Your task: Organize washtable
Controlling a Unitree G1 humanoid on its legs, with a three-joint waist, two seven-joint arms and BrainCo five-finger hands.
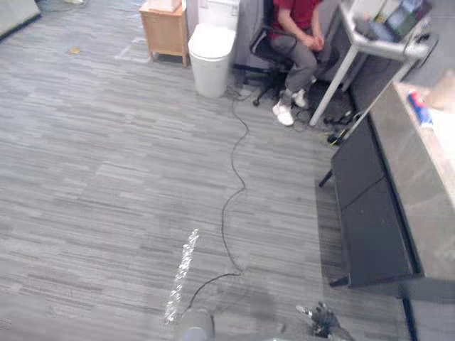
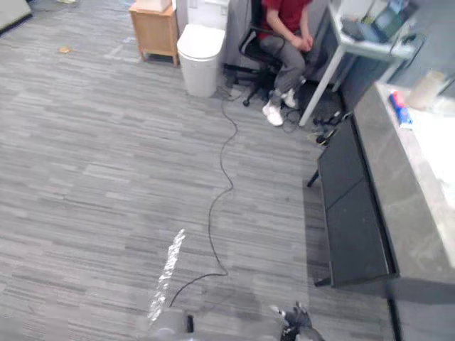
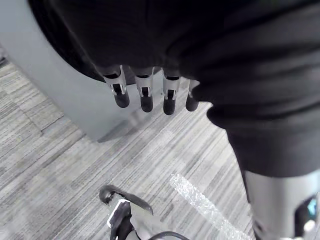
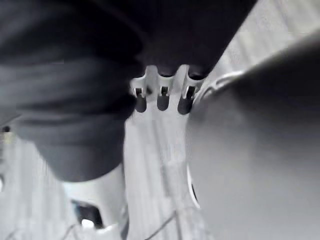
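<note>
The washtable (image 1: 409,177) runs along the right edge, a grey stone top over a black cabinet front (image 1: 370,213). At its far end lie a blue and red tube (image 1: 419,108) and a beige object (image 1: 444,92); a pale basin area (image 2: 437,142) shows at the edge. My right hand (image 1: 320,321) hangs low at the bottom, short of the cabinet's near corner, and in its wrist view its fingers (image 4: 160,100) hang relaxed and hold nothing. My left hand (image 3: 145,95) hangs over the floor, its fingers straight and empty.
A person in a red top (image 1: 295,28) sits on a black office chair at the back. To the left of the chair stand a white toilet (image 1: 211,53) and a wooden cabinet (image 1: 165,28). A white desk (image 1: 380,42) adjoins the washtable's far end. A shiny strip (image 1: 181,273) lies on the floor.
</note>
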